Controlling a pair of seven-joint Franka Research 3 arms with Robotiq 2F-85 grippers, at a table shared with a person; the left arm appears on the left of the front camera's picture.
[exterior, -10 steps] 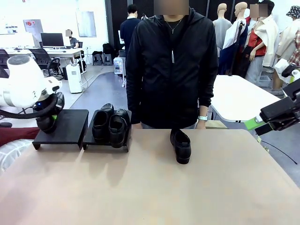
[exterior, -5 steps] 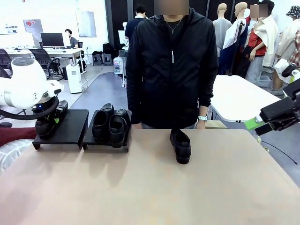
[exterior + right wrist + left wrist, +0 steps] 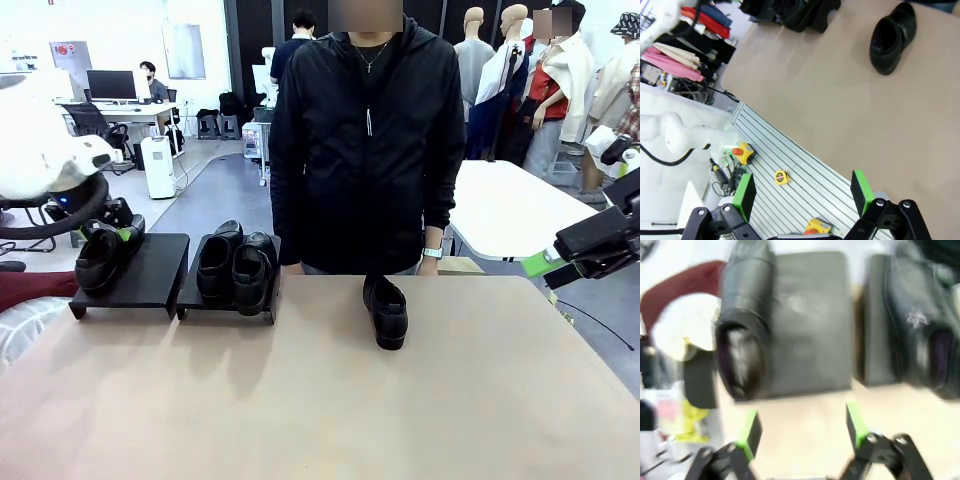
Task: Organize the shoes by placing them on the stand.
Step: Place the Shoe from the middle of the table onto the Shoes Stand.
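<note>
Person in black zip jacket standing at the table's far edge; yellow tape measure lying on the ribbed floor panel.

even, bright indoor light; soft shadows beneath the shoes on the table; front and right wrist views sharp, left wrist view heavily motion-blurred; slight wide-angle stretching in wrist views

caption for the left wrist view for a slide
Open left gripper above a shoe resting on the stand's left platform.
</note>
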